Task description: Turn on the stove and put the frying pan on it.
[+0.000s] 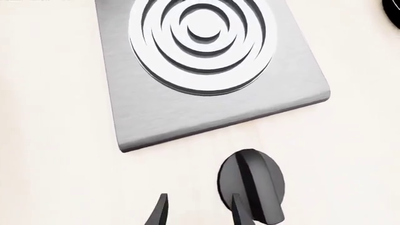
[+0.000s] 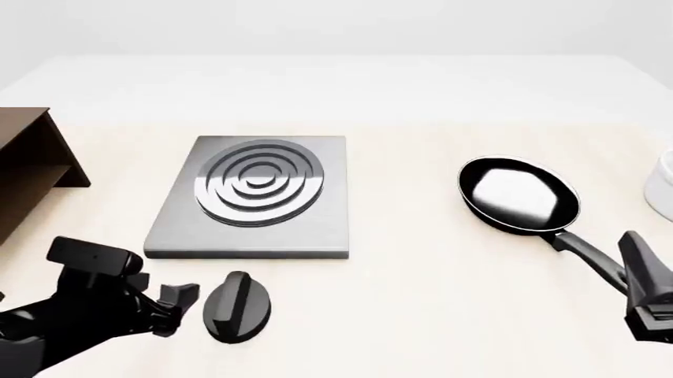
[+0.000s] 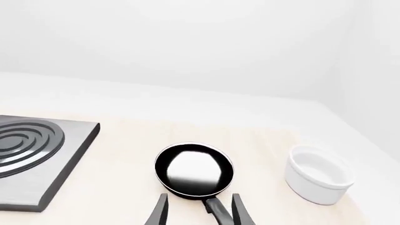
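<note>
The stove (image 2: 252, 197) is a flat grey slab with a ringed burner, left of the table's middle; it also shows in the left wrist view (image 1: 206, 61) and the right wrist view (image 3: 31, 154). Its black knob (image 2: 236, 305) lies in front of the slab, ridge upright. My left gripper (image 2: 181, 309) is open just left of the knob (image 1: 251, 185), one fingertip (image 1: 240, 211) overlapping its edge. The frying pan (image 2: 518, 194) sits at the right, its handle (image 2: 584, 252) pointing toward me. My right gripper (image 3: 200, 211) is open with the handle (image 3: 216, 211) between its fingers, in front of the pan (image 3: 194, 169).
A brown wooden cabinet (image 2: 27, 169) stands at the left edge. A white ramekin (image 3: 319, 173) sits right of the pan, near the table's right side (image 2: 663, 185). Bare tabletop lies between stove and pan.
</note>
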Available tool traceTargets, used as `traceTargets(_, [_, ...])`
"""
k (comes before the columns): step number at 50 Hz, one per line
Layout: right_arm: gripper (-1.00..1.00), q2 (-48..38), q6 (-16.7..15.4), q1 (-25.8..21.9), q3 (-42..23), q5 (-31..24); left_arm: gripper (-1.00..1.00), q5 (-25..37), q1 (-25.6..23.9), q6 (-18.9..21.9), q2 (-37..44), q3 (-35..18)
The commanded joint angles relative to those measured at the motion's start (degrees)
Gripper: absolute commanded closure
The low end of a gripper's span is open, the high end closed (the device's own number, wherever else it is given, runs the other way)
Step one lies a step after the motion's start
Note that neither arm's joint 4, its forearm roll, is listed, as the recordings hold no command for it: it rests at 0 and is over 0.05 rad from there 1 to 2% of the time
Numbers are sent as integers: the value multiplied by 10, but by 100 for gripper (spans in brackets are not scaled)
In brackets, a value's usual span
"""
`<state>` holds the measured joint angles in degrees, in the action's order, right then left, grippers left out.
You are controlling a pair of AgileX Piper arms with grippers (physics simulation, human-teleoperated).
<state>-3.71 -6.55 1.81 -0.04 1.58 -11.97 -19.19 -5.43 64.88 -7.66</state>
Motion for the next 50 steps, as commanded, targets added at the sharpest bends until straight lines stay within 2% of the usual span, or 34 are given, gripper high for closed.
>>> traceTargets(1, [-100,-12,0,-1,0,9,-100,-42,-22,-35,41,-8])
traceTargets(6, [-100,-3,4,0,0,-1,-100,-81,-72,-107,82,-2])
traceTargets(10, [-100,-35,4,2,0,29,-100,-111,-125,-202,84,12])
traceTargets(12, [-100,-29,4,2,0,23,-100,-169,-173,-272,111,29])
traceTargets(13, [-100,-30,5,2,0,24,-100,-176,-166,-266,121,27])
traceTargets(16, [-100,-21,7,3,0,14,-100,-249,-204,-338,147,55])
traceTargets(17, [-100,-17,7,4,0,10,-100,-308,-220,-383,178,71])
traceTargets(19, [-100,-17,6,5,0,10,-100,-333,-235,-419,185,76])
traceTargets(23, [-100,-21,6,4,0,12,-100,-323,-240,-436,167,77])
traceTargets(28, [-100,-14,6,4,0,5,-100,-197,-252,-436,26,77])
traceTargets(29, [-100,-13,6,4,0,5,-100,-155,-252,-430,-16,76])
traceTargets(31, [-100,-12,7,3,0,4,-100,-63,-235,-392,-110,76])
traceTargets(32, [-100,-10,7,3,0,3,-100,3,-230,-370,-176,72])
traceTargets(37, [-100,-35,10,3,0,24,-100,265,-189,-315,-396,20])
traceTargets(38, [-100,-29,12,4,0,19,-100,368,-164,-269,-468,-24])
traceTargets(39, [-100,-36,16,5,0,27,-100,400,-163,-265,-495,-39])
traceTargets(41, [-100,-25,23,4,-1,17,-100,498,-111,-193,-560,-112])
traceTargets(42, [-100,-16,23,3,-3,5,-100,527,-94,-173,-583,-137])
traceTargets(43, [-100,-7,24,3,-14,-14,-100,565,-50,-132,-618,-182])
traceTargets(44, [-100,-7,32,6,-31,-33,-100,579,-27,-109,-640,-206])
traceTargets(45, [-100,25,32,-8,-66,-92,-100,570,0,-84,-649,-246])
traceTargets(46, [-100,26,16,-7,-81,-107,-100,568,30,-67,-649,-238])
traceTargets(47, [-100,25,9,-15,-113,-133,-100,531,39,-69,-649,-240])
traceTargets(49, [-100,10,10,-18,-162,-167,-100,497,86,3,-649,-225])
traceTargets(50, [-100,-2,14,-31,-202,-195,-100,442,114,38,-649,-208])
